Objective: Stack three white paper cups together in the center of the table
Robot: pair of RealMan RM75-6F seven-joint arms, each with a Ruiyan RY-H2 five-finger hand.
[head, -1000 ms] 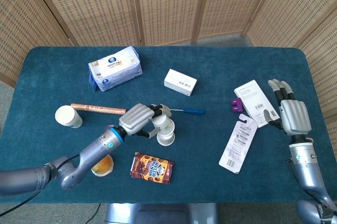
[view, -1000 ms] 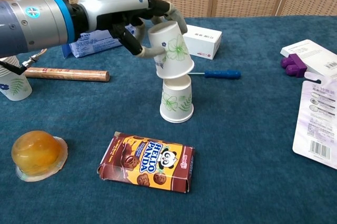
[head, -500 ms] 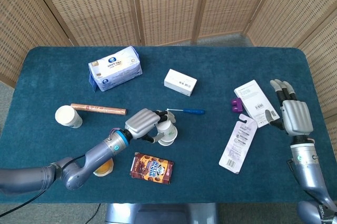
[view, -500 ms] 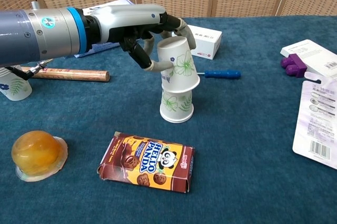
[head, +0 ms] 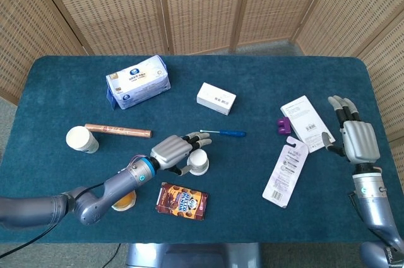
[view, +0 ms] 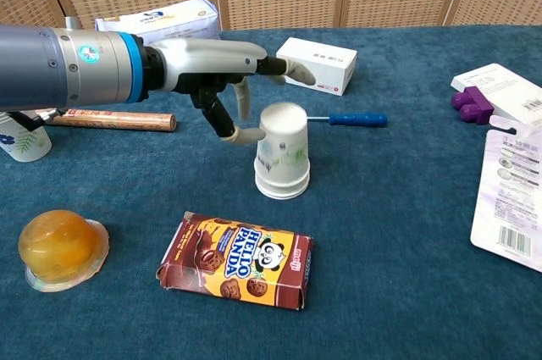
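Two white paper cups [view: 282,157] with green leaf prints stand nested, mouths down, near the middle of the table; the stack [head: 199,163] also shows in the head view. My left hand [view: 216,68] hovers over and just left of the stack with its fingers spread, holding nothing; its thumb tip lies close beside the upper cup's wall. The left hand [head: 170,152] appears in the head view too. More white cups stand nested at the far left, seen at the chest view's edge. My right hand [head: 358,140] rests open at the table's right edge.
A Hello Panda box [view: 237,260] lies just in front of the stack, an orange jelly cup [view: 61,248] to its left. A copper rod [head: 118,130], blue screwdriver [head: 227,133], white box [head: 216,98], tissue pack [head: 137,81] and blister packs [head: 285,171] lie around.
The left hand lowered the held cup fully over the standing one, then spread its fingers and let go. The right hand barely moved.
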